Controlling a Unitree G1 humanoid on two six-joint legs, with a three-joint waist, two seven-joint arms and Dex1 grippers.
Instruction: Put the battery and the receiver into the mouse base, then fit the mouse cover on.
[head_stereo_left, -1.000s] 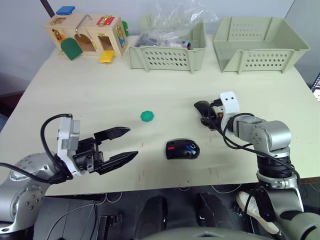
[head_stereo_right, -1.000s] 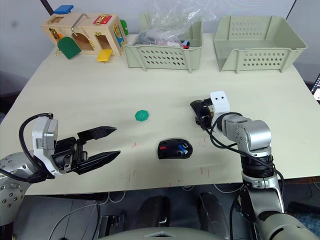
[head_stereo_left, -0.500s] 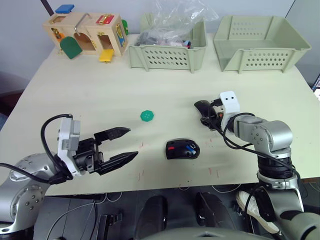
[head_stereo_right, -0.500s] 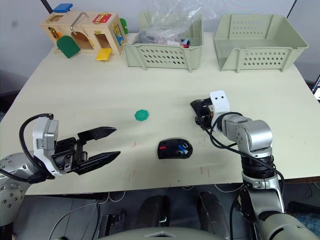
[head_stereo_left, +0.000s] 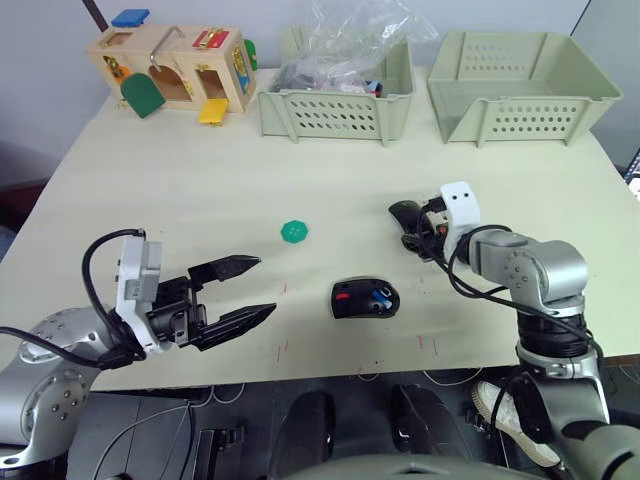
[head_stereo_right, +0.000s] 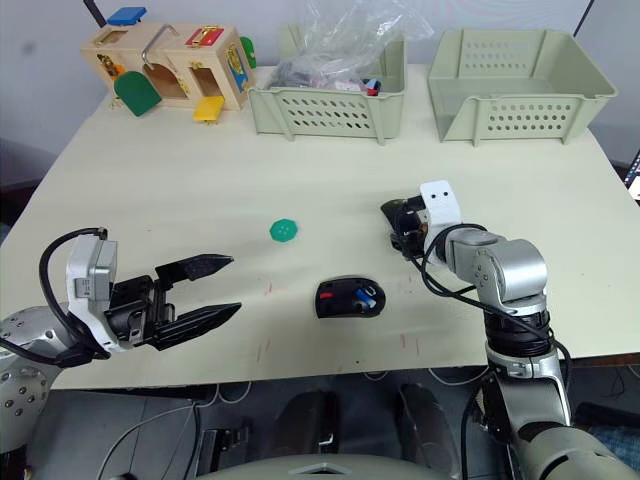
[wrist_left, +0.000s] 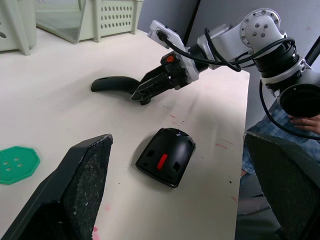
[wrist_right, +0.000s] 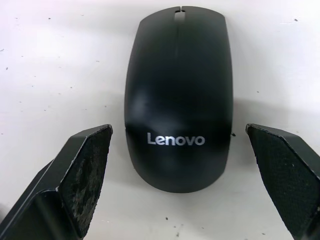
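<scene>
The mouse base lies near the table's front edge, open top up, showing a red patch. The blue battery sits inside its hollow. I cannot make out the receiver. Behind and to the right of it lies the mouse cover, glossy black with white lettering, flat on the table. My right gripper is open right at the cover, one finger on each side of the lettered end, neither touching it. My left gripper hovers open over the table's front left, well left of the base, with nothing in it.
A green octagonal piece lies left of the cover. Two pale green baskets stand at the back, one holding a plastic bag. A wooden latch box is at the back left. A person's hand shows past the table's front edge.
</scene>
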